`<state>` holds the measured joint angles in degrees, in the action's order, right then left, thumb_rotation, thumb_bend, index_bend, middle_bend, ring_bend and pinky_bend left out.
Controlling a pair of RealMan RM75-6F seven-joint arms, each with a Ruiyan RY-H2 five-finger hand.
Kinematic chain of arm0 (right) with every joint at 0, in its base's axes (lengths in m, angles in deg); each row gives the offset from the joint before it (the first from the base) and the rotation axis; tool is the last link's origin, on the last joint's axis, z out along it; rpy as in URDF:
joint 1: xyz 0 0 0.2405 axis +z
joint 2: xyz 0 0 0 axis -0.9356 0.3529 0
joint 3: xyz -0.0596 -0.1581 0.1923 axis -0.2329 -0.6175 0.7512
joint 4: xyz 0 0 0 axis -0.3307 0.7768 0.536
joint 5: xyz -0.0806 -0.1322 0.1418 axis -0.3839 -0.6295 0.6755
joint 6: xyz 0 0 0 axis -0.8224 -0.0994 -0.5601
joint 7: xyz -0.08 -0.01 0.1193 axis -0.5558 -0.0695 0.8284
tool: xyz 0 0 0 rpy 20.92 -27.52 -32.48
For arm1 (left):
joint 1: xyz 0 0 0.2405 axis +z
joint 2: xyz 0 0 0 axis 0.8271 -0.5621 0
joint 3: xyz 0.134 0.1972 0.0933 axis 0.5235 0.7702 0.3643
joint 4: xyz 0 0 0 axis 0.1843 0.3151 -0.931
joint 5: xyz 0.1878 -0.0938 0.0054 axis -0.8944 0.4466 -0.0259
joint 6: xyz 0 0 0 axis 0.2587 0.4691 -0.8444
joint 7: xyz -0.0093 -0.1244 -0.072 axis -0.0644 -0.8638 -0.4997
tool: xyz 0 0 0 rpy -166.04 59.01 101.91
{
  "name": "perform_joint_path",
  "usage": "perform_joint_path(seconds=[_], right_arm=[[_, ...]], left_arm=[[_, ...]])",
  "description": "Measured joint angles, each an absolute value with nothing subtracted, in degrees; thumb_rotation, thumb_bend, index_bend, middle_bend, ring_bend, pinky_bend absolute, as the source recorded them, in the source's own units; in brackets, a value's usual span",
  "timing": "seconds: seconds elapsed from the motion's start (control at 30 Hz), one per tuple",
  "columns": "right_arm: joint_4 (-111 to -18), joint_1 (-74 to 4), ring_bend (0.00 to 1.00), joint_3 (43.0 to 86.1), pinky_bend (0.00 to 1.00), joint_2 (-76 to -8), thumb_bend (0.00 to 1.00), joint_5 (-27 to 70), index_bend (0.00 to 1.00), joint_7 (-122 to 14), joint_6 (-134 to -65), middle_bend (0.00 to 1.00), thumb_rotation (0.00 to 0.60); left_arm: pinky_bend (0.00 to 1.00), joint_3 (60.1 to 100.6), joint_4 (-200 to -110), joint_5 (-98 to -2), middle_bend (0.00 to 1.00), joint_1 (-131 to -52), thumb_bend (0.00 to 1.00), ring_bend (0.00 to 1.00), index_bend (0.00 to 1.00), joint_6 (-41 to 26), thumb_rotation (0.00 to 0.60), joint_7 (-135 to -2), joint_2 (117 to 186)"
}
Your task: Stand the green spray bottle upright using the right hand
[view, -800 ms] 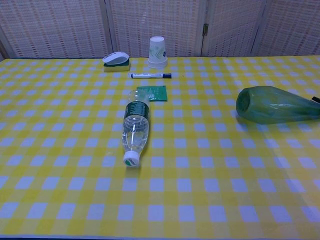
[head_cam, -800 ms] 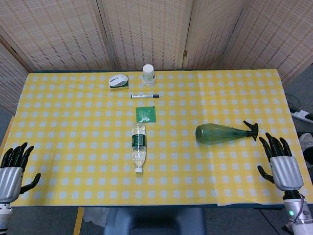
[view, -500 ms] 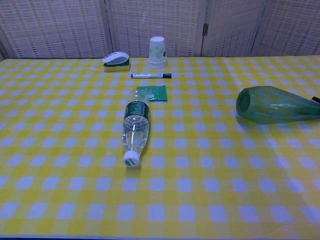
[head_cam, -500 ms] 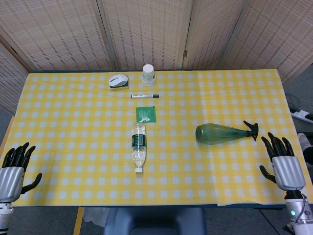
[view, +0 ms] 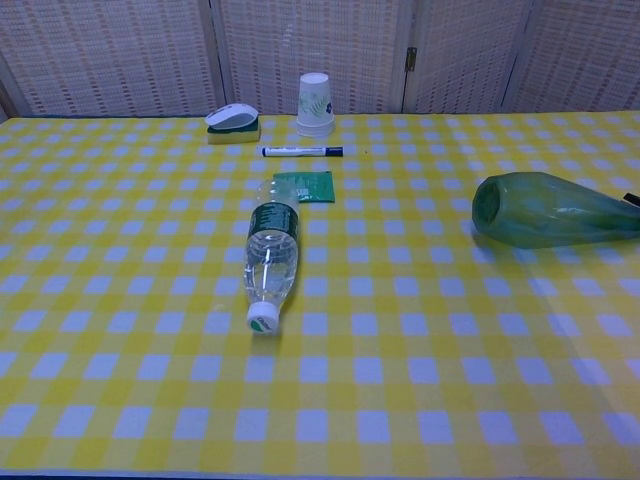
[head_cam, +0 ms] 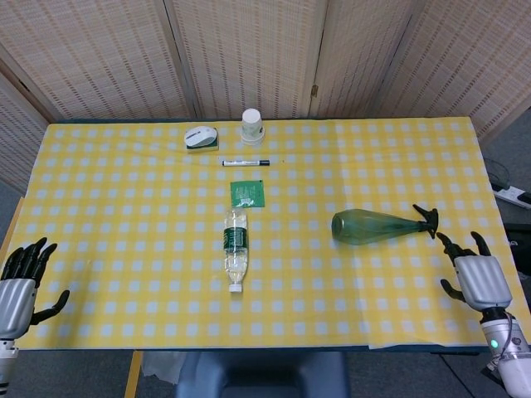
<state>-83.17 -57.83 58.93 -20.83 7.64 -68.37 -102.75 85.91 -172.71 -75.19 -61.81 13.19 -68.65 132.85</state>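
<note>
A clear water bottle [head_cam: 236, 259] lies on its side at the centre of the yellow checked tablecloth [head_cam: 116, 240] (white cap toward the bottom of the frame), with a green packet [head_cam: 246, 193] just above it, then a marker [head_cam: 245, 162], and a white mouse [head_cam: 200, 137] beside an upturned paper cup [head_cam: 252, 126] near the top centre.

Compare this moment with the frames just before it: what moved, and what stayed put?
The right hand lowered a little beside the spray bottle's nozzle, fingers closing somewhat and holding nothing. The left hand barely moved, also empty. The spray bottle lies on its side untouched; the water bottle, pen, cup and packet kept their places.
</note>
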Motion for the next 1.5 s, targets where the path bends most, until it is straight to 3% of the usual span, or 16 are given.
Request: perform_joint_path(seconds=[0.27, 0.43, 0.73, 1.17, 1.5], right_arm=[[-79.76, -50.23, 0.39, 59.81, 0.08, -21.51, 0.32, 13.82, 0.14, -67.79, -88.36, 0.32, 0.6], [-76.0, -47.15, 0.39, 59.98, 0.11, -23.71, 0.32, 16.23, 0.14, -66.77, -84.01, 0.32, 0.6], [-71.43, -46.29, 0.37, 59.59, 0.33, -25.77, 0.32, 15.56, 0.24, -61.94, -83.2, 0.25, 0.6], [-66.67, -44.79, 0.39, 58.23, 0.33, -27.84, 0.32, 13.45, 0.24, -57.71, -80.87, 0.27, 0.6], [-62.97, -41.19, 0.39, 59.85, 0.33, -29.74, 0.32, 18.9, 0.24, -60.26, -76.38, 0.27, 0.6]], left_arm=[[0.0, 85.41, -172.2, -73.19, 0.0, -62.33, 0.39, 0.0, 0.0, 11.28, 0.531, -70.08, 132.46], [0.0, 85.0, -171.75, -72.18, 0.0, -62.65, 0.39, 0.0, 0.0, 10.46, 0.529, -71.15, 132.2], [0.0, 84.62, -171.23, -70.95, 0.0, -63.12, 0.39, 0.0, 0.0, 9.24, 0.529, -71.76, 132.17], [0.0, 84.52, -171.28, -70.67, 0.0, -63.1, 0.39, 0.0, 0.0, 9.4, 0.533, -71.86, 132.17], [0.0, 84.27, -171.43, -70.4, 0.0, -62.72, 0.39, 0.0, 0.0, 10.15, 0.529, -72.79, 131.67]])
